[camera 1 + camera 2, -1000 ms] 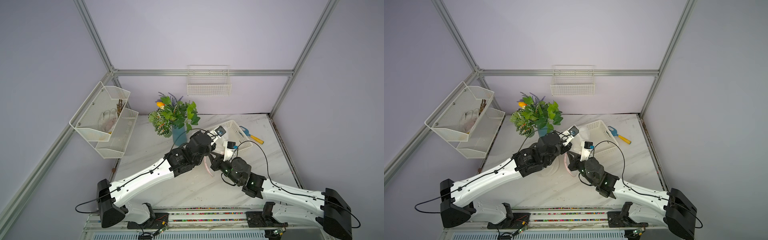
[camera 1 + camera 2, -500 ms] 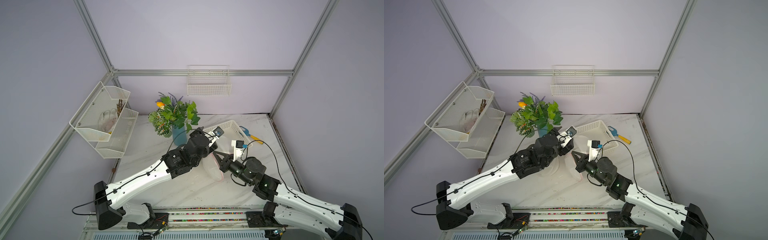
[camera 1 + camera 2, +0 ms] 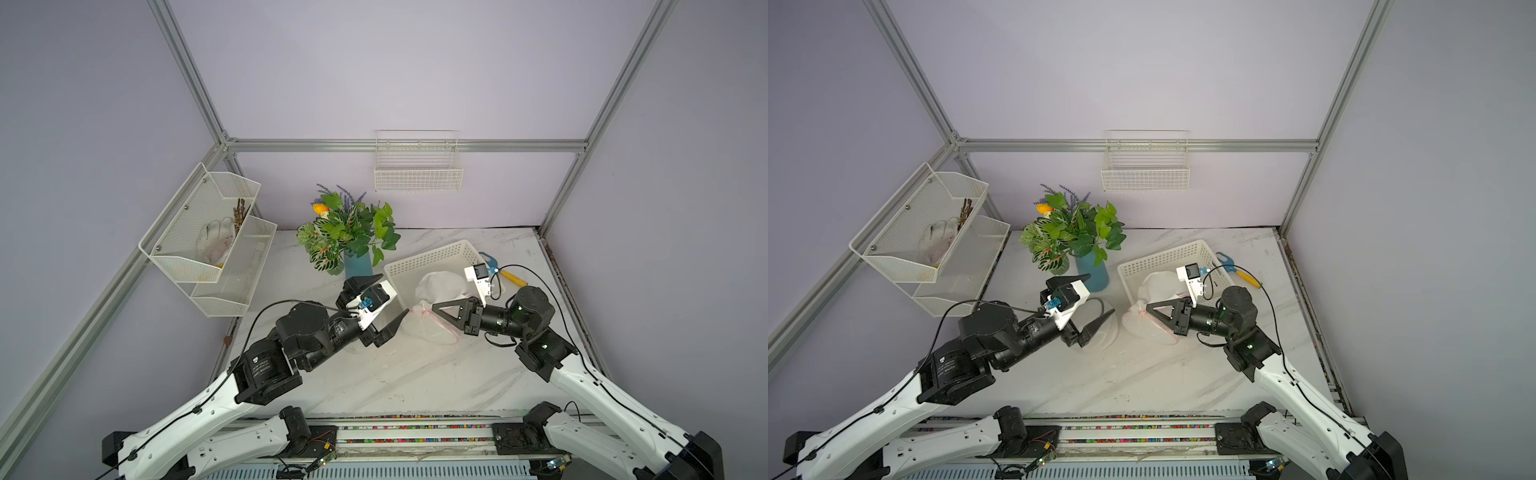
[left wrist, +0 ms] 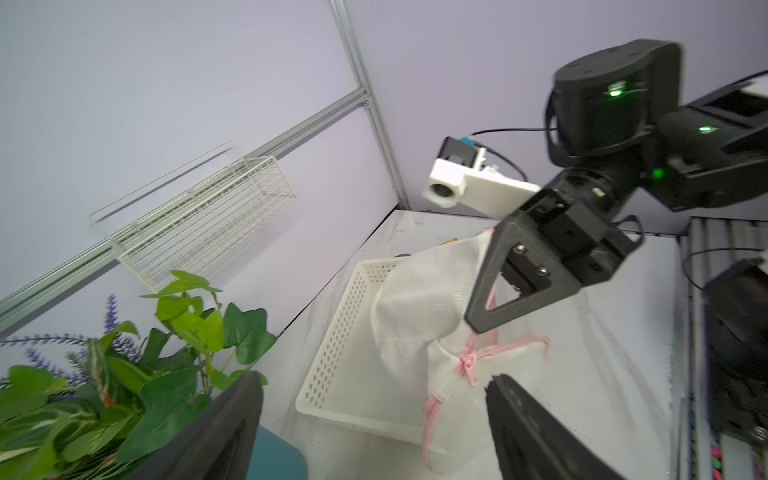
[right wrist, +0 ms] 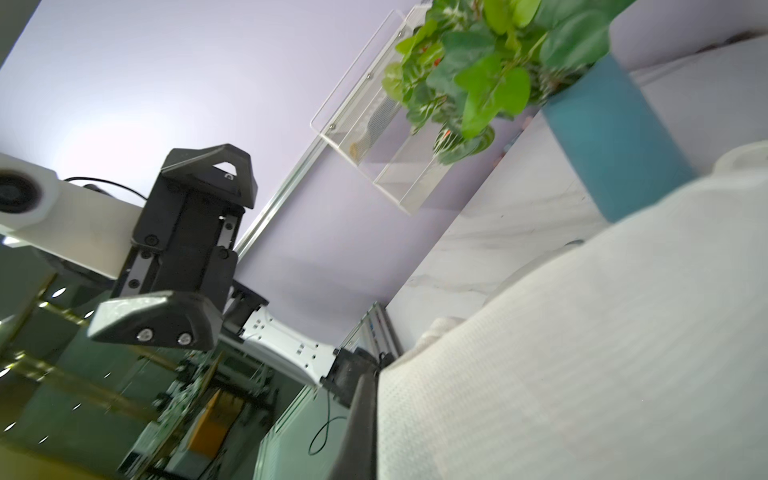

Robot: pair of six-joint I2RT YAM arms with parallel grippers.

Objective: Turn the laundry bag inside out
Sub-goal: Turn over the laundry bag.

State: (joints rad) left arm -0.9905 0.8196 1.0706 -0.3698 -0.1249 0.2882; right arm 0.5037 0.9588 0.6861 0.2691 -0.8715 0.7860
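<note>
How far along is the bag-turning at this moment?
Done: the laundry bag is picked up, held up in the air. In hand: the right gripper is shut on its fabric; the left gripper is open beside it, holding nothing. Left: apparently the turning itself; the pink zipper shows outside.

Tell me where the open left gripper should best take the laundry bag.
Probably the loose mesh of the laundry bag, approached from the robot's left: it faces the open left gripper, while the right gripper is shut right by the pink zipper.
</note>
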